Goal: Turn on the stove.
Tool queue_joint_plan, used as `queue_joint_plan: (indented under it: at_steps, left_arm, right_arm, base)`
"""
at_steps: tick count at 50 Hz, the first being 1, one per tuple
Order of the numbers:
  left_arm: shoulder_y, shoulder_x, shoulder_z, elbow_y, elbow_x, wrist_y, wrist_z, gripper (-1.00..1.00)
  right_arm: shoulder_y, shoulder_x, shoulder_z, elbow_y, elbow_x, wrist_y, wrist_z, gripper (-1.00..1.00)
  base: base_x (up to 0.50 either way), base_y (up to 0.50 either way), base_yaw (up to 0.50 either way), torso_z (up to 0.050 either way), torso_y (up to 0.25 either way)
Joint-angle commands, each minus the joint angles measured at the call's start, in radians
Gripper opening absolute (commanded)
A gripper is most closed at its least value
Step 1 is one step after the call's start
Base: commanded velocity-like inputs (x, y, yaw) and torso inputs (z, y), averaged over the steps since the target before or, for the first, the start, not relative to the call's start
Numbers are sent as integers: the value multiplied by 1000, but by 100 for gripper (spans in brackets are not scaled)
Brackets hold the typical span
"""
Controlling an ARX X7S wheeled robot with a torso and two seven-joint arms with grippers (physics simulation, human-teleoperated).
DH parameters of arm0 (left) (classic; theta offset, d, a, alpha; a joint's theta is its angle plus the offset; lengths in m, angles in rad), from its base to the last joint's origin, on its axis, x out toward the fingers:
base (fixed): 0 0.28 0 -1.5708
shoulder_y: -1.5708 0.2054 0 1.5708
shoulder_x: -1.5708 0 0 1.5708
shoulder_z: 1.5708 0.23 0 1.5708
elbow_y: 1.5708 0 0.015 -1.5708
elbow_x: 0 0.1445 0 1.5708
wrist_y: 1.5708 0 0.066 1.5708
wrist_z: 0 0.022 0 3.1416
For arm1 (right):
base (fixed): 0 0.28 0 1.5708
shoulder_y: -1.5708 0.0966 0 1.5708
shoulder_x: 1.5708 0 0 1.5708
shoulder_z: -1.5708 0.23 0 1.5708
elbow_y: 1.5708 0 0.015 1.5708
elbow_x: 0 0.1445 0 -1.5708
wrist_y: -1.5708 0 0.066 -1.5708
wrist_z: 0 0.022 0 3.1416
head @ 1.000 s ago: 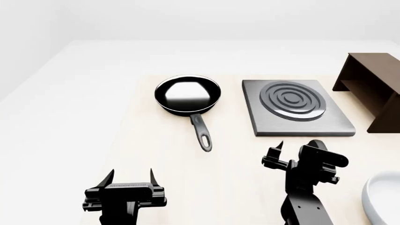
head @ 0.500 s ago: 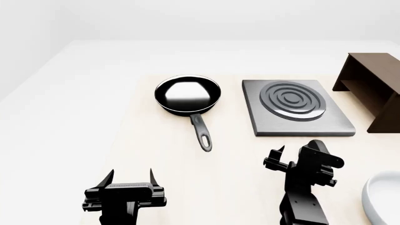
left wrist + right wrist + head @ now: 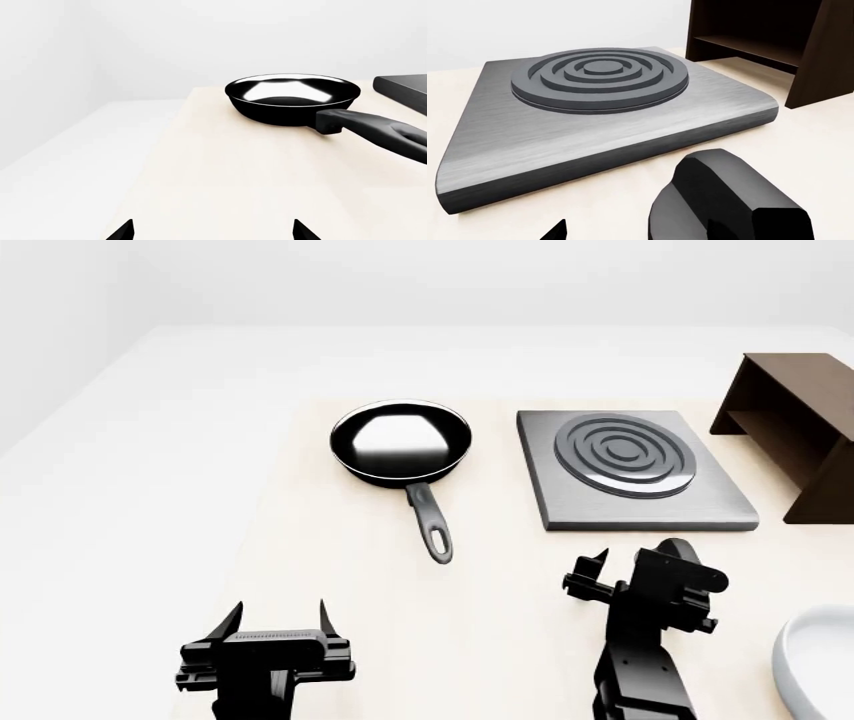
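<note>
My right gripper (image 3: 599, 578), jaws apart w/ nothing held, hovers just before the flat grey metal stove (image 3: 627, 480) on the pale wooden bench (image 3: 360, 570); left gripper (image 3: 274, 620) open, empty.

Head view looks down and forward from above over the pale surface (image 3: 347, 620), taking in both arms. Left wrist view sits low near the surface, facing the frying pan (image 3: 292, 97) side-on from some way off. Right wrist view sits low, very close to the stove (image 3: 600, 112). Head view shares pan and stove with the 2 wrist views.
</note>
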Motion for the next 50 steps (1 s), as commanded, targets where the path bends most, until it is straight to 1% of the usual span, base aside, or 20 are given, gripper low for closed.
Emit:
queue_joint_plan:
  at_steps: [1, 8, 23, 50]
  left_arm:
    - [4, 10, -14, 0, -4, 15, 21, 100]
    - [4, 9, -12, 0, -6, 15, 19, 100]
    - [5, 4, -5, 11, -11, 9, 11, 100]
    - [2, -4, 4, 7, -19, 12, 2, 100]
  right_arm:
    - [9, -14, 49, 42, -35, -18, 0, 100]
    - [8, -14, 100, 42, -33, -21, 59, 100]
    - [7, -13, 188, 42, -35, -27, 118, 100]
    - [3, -24, 228, 42, -89, -36, 101, 100]
  base:
    - [0, 0, 0, 0, 0]
    - [0, 0, 0, 0, 0]
    - [0, 0, 0, 0, 0]
    - [0, 0, 0, 0, 0]
